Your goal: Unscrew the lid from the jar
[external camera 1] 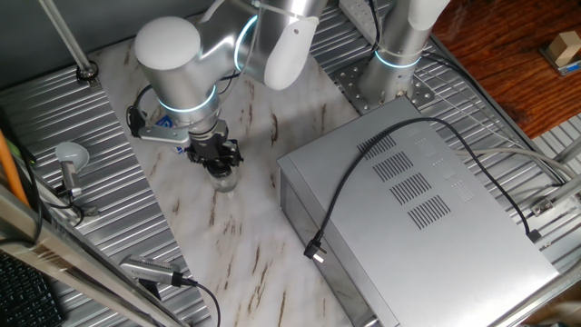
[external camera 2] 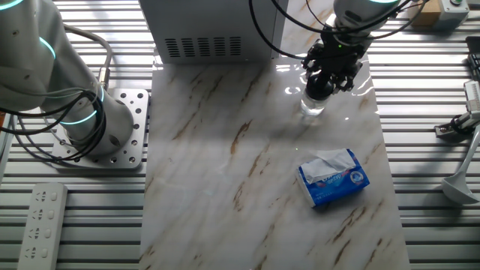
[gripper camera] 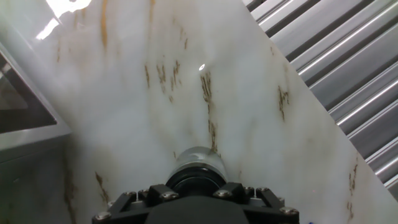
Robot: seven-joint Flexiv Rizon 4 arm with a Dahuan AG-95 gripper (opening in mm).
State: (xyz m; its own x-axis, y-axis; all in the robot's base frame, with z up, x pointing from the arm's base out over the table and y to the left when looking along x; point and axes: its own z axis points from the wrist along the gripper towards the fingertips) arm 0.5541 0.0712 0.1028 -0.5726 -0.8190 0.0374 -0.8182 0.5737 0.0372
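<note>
Closest to the hand camera, I saw the black metal body of the two-finger gripper (gripper camera: 198, 193) filling the bottom edge, and right in front of it the small round black screw lid (gripper camera: 198, 180) sitting on the small clear glass jar (gripper camera: 200, 158). From this view I could see only the upper rim of the jar and a dark ring of the lid, so I could not tell if the fingers were pressing the lid or just standing around it. The jar stood upright on the white marble tabletop with brown veins (gripper camera: 155, 93). In one fixed view the silver robot arm with a white rounded joint (external camera 1: 182, 64) came down over the jar (external camera 1: 224, 181), and the gripper (external camera 1: 218, 156) covered the top of it, so only the clear lower body of the jar showed under the black fingers. The large grey metal box with vent slots (external camera 1: 427, 209) was to the side, apart from the jar, with a black cable (external camera 1: 363, 173) lying over its top. In the other fixed view the gripper (external camera 2: 328, 81) was again directly on top of the jar (external camera 2: 313, 104), and a blue-and-white packet of tissues (external camera 2: 332, 178) lay flat on the marble, well apart from the jar.
</note>
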